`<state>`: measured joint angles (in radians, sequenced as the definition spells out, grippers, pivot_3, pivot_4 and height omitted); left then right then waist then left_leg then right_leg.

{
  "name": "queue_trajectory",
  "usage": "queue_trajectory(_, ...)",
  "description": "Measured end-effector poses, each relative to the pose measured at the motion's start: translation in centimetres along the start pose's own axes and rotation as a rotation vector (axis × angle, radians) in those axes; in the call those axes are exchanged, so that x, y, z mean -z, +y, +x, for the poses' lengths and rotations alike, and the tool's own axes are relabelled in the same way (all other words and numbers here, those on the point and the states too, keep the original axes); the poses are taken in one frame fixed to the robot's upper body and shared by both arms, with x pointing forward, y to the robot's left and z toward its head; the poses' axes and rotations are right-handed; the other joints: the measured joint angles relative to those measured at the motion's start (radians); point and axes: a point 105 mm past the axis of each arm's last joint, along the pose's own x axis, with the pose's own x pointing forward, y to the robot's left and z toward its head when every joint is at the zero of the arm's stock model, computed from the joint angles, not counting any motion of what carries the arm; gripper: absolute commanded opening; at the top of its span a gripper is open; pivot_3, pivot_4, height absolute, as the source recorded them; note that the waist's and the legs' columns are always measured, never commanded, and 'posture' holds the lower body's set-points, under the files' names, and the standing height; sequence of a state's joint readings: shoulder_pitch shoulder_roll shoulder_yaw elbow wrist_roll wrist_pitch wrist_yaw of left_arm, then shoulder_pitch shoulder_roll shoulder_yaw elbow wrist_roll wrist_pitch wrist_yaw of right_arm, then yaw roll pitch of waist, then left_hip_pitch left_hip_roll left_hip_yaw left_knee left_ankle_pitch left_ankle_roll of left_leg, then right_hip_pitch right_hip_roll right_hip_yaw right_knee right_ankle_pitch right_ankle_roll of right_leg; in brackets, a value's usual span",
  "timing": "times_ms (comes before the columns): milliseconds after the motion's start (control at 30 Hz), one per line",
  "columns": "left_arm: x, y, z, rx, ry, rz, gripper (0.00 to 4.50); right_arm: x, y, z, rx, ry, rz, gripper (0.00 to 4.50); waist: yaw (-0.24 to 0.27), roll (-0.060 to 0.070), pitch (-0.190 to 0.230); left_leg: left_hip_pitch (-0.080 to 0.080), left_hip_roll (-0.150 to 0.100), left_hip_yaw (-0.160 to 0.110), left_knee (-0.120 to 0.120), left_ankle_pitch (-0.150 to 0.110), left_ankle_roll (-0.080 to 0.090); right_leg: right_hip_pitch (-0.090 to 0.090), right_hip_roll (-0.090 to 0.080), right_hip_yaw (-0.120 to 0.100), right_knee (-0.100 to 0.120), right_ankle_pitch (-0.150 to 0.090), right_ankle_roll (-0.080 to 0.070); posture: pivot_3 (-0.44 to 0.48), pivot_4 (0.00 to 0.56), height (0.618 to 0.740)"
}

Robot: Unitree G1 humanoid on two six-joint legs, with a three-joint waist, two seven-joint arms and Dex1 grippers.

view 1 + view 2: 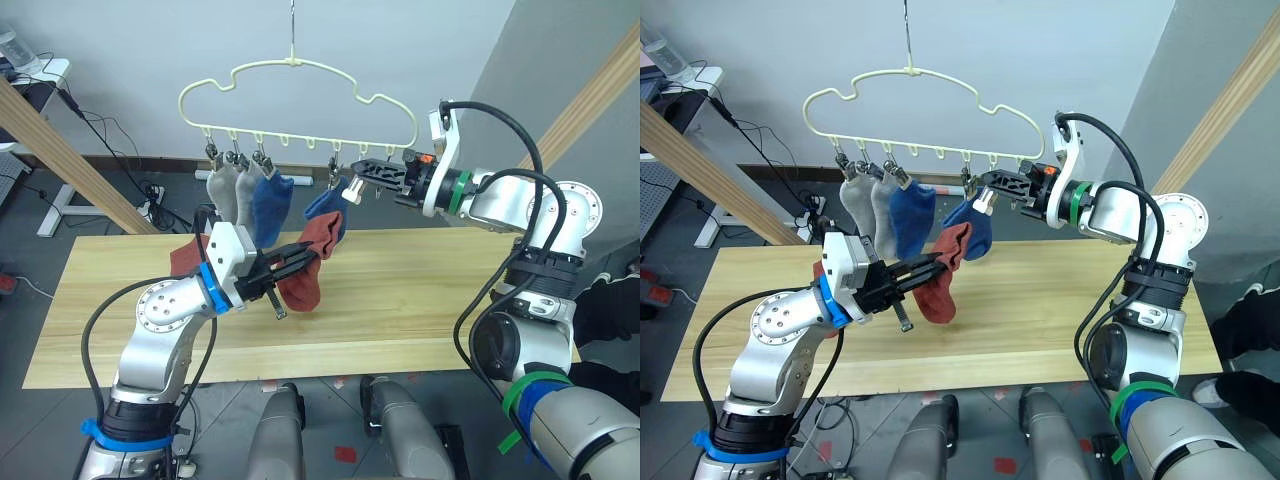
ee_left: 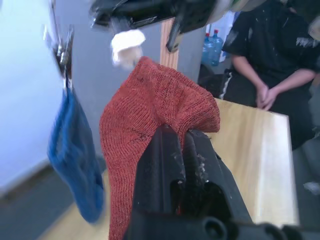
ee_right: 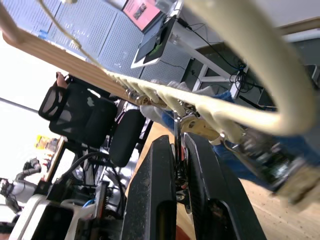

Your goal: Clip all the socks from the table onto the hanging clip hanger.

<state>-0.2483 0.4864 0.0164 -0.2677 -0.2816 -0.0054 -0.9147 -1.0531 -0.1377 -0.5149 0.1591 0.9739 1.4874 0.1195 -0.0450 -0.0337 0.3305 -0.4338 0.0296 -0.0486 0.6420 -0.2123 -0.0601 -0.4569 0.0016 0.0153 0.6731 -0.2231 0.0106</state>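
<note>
The clip hanger [image 1: 300, 95] hangs above the table [image 1: 430, 290]. Two grey socks [image 1: 230, 195] and a blue sock [image 1: 270, 205] are clipped at its left end, and a second blue sock [image 1: 322, 208] hangs further right. My left gripper [image 1: 305, 257] is shut on a rust-red sock [image 1: 303, 285], holding it in the air just below the hanger. My right gripper [image 1: 352, 180] is shut on a metal clip [image 3: 176, 137] beside the second blue sock. Another rust-red sock [image 1: 186, 255] lies on the table behind my left arm.
Slanted wooden poles [image 1: 70, 150] [image 1: 600, 90] frame the table on both sides. A person in black [image 2: 270, 65] stands past the table's end. A desk and cables [image 1: 60, 110] are at the back left.
</note>
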Motion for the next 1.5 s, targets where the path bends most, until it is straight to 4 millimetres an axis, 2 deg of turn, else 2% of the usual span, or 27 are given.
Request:
queue_trajectory(100, -0.5, 0.3, 0.4, -0.001, -0.023, 0.102, 0.04, 0.2, 0.2, 0.4, -0.020, 0.010, 0.041, 0.03, -0.001, 0.000, 0.000, 0.000, 0.000, 0.000, 0.000, 0.000, 0.000, 0.000, 0.000, 0.000, 0.000, 0.000, 0.000, -0.024, 0.314, 0.740)
queue_trajectory(333, 0.4, 0.7, 0.6, -0.028, -0.012, 0.136, 0.04, 0.2, 0.3, 0.4, -0.019, 0.022, 0.052, 0.03, -0.004, 0.000, 0.000, -0.001, 0.000, 0.000, 0.000, 0.000, 0.000, 0.000, 0.000, 0.000, 0.000, 0.000, 0.000, -0.024, 0.313, 0.740)
queue_trajectory(1000, 1.6, 1.4, 0.9, -0.049, 0.023, 0.160, 0.04, 0.7, 1.0, 0.7, -0.038, 0.044, 0.042, 0.03, -0.007, 0.000, 0.000, 0.000, 0.000, 0.000, 0.000, 0.000, 0.000, 0.000, 0.000, 0.000, 0.000, 0.000, 0.000, -0.026, 0.317, 0.740)
queue_trajectory(1267, 1.0, 2.3, 1.4, -0.082, 0.014, 0.191, 0.04, 1.1, 1.6, 0.7, -0.037, 0.061, 0.001, 0.03, -0.007, 0.000, 0.000, 0.000, 0.000, 0.000, 0.000, 0.000, 0.000, 0.000, 0.000, 0.000, 0.000, 0.000, 0.000, -0.024, 0.319, 0.740)
queue_trajectory(1500, 0.9, 2.4, 1.4, -0.094, -0.004, 0.176, 0.04, 1.2, 1.5, 0.9, -0.025, 0.061, -0.010, 0.03, -0.007, 0.000, 0.000, 0.000, 0.000, 0.000, 0.000, 0.000, 0.000, 0.000, 0.000, 0.000, 0.000, 0.000, 0.000, -0.024, 0.317, 0.740)
